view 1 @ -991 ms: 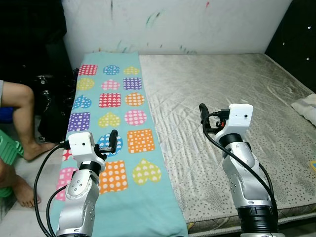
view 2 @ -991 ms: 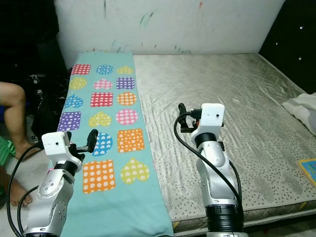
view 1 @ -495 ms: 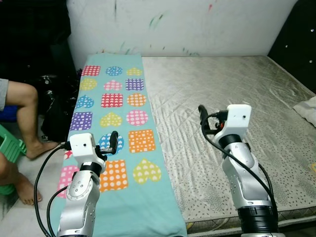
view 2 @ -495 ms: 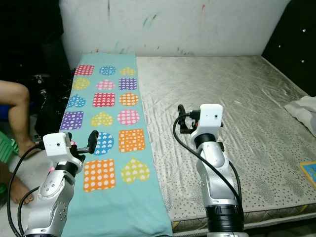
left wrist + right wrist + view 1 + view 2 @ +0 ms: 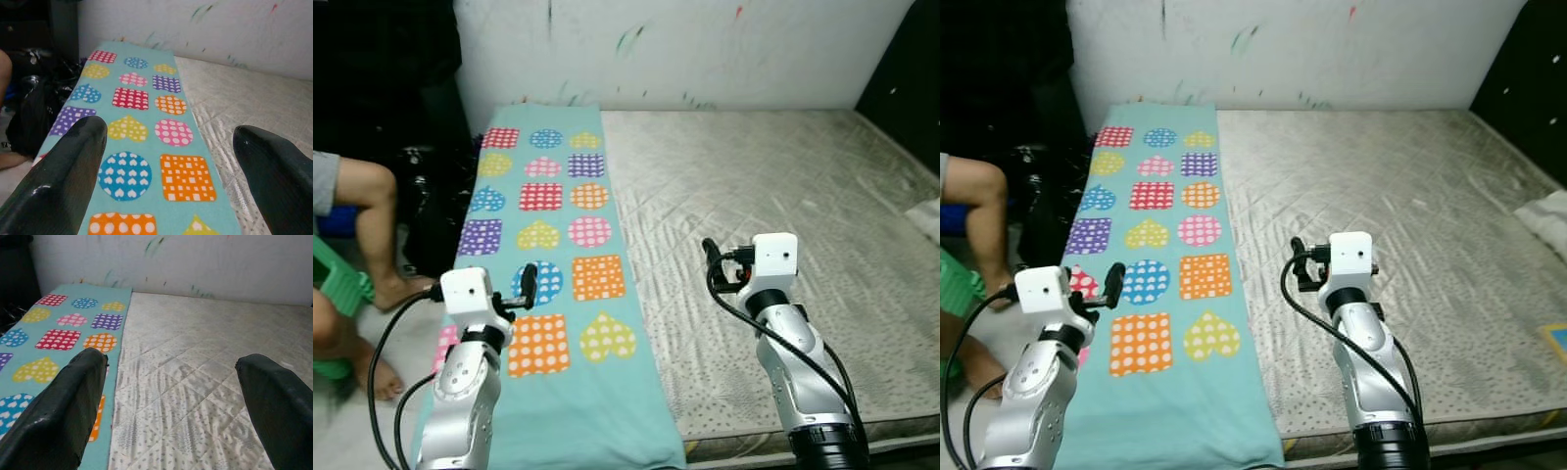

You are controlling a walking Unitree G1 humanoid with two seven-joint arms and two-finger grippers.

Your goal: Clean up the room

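I held both end effectors, left (image 5: 166, 161) and right (image 5: 168, 396), spread open over the mattress (image 5: 783, 206), judging the blanket (image 5: 548, 225) needed pinching at its edge.

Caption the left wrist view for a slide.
Left gripper open above a teal mat of dotted hearts, squares and circles, beside a bare grey mattress.

Bare quilted grey mattress (image 5: 783, 196): against the paint-marked white wall (image 5: 705, 49) behind it. Teal blanket with dotted hearts, circles and squares (image 5: 558, 274): on the mattress's left strip. Black bag (image 5: 435, 211): left of the blanket (on the floor). Person's bare leg (image 5: 372, 230): farther left.
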